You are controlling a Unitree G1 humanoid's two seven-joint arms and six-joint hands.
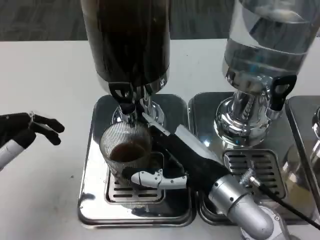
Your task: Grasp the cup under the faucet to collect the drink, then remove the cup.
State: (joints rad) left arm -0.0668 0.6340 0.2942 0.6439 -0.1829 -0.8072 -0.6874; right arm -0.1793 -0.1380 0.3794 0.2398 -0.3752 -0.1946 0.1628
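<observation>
A ribbed clear cup (125, 145) with dark drink in its bottom stands on the drip grate under the black faucet (123, 97) of the dark-drink dispenser (127, 40). My right hand (175, 160) is open around the cup from the right, with fingers (150, 178) across its front and others behind it. At the far left my left hand (27, 130) hovers over the table, fingers spread and holding nothing.
The cup sits on a shiny steel drip tray (95, 200). A second dispenser with clear liquid (265, 45) stands to the right on its own tray and grate (252, 170). Bare white table (45, 80) lies to the left.
</observation>
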